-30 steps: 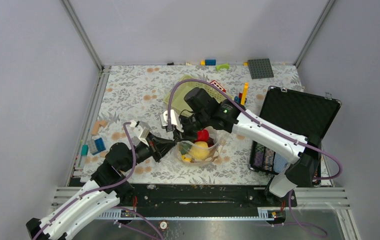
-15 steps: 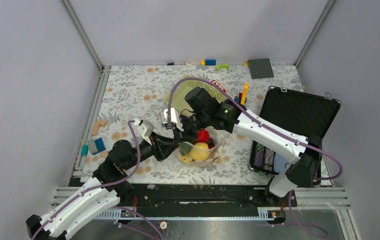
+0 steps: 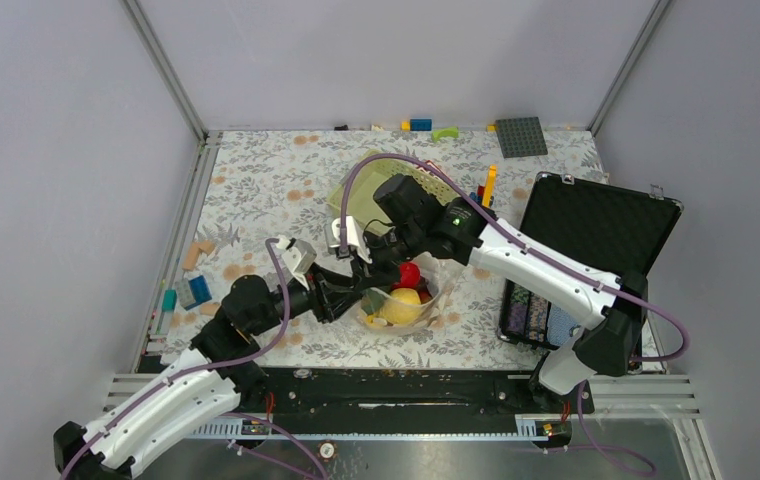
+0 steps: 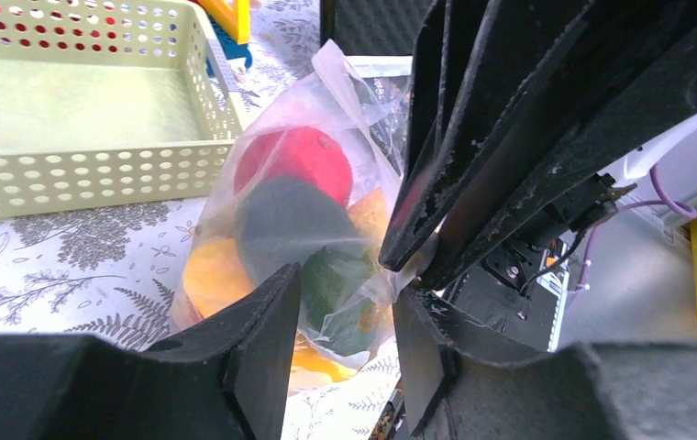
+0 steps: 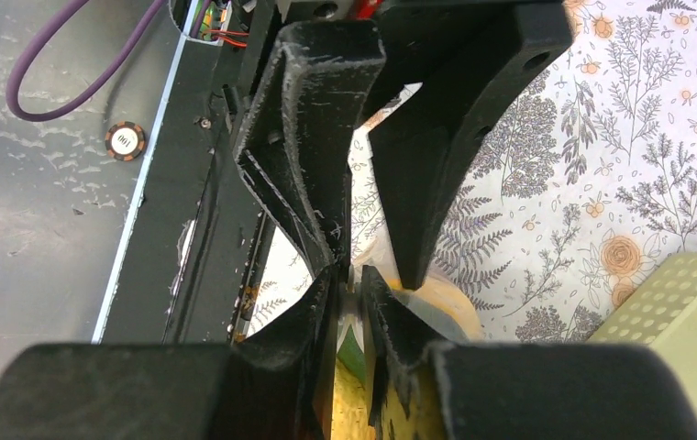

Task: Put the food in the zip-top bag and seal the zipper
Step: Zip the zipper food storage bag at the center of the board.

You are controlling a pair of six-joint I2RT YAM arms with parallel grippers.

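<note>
Near table (image 3: 256,190) centre, right gripper (image 3: 366,270) pinches the zip-top bag (image 3: 408,306) at nine o'clock, likely tensioning its rim so left gripper (image 3: 356,297), jaws apart, can seal it.

Plain grey walls (image 3: 56,150) enclose a floral-patterned table (image 3: 256,180).

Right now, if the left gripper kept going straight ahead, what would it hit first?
Most likely the zip-top bag of food, just beyond the left gripper's open fingers; the right gripper pinches it alongside.
</note>
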